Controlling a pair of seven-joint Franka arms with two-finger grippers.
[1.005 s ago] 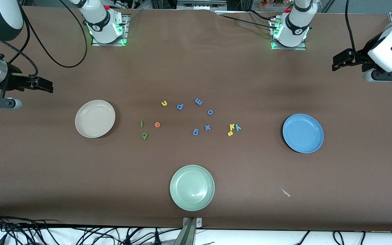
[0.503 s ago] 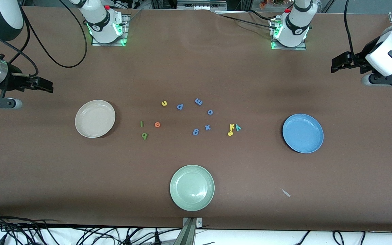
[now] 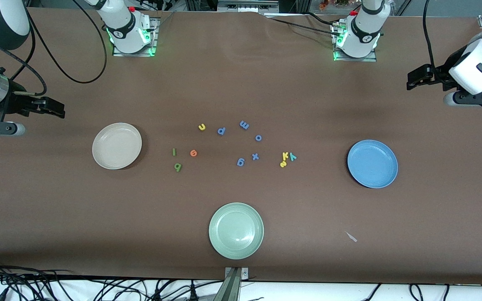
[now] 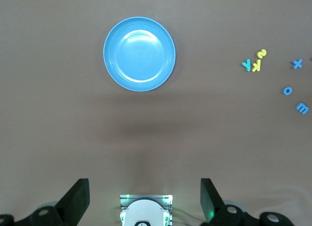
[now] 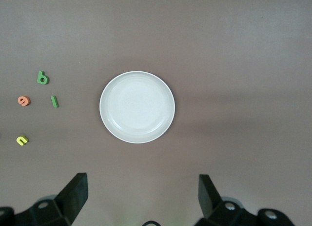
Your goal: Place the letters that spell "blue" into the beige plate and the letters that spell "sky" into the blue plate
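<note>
The beige plate (image 3: 116,146) (image 5: 137,107) lies toward the right arm's end, with nothing in it. Beside it lie the dark green b (image 3: 178,167) (image 5: 42,78), green l (image 3: 174,152), orange e (image 3: 193,153) and yellow u (image 3: 201,127). The blue plate (image 3: 372,164) (image 4: 139,53), also holding nothing, lies toward the left arm's end. Yellow k (image 3: 285,156), yellow s (image 3: 283,164) and teal y (image 3: 293,157) cluster between it and the table's middle. My left gripper (image 3: 416,79) (image 4: 144,194) and right gripper (image 3: 55,107) (image 5: 141,192) hang open over bare table at their own ends, holding nothing.
Several all-blue letters, among them an m (image 3: 244,124), an o (image 3: 258,138) and an x (image 3: 255,156), lie between the two letter groups. A pale green plate (image 3: 236,230) sits nearest the front camera. A small scrap (image 3: 352,237) lies on the brown cloth.
The left arm's hand has barely moved. The right gripper has barely moved. Letters and plates are unchanged.
</note>
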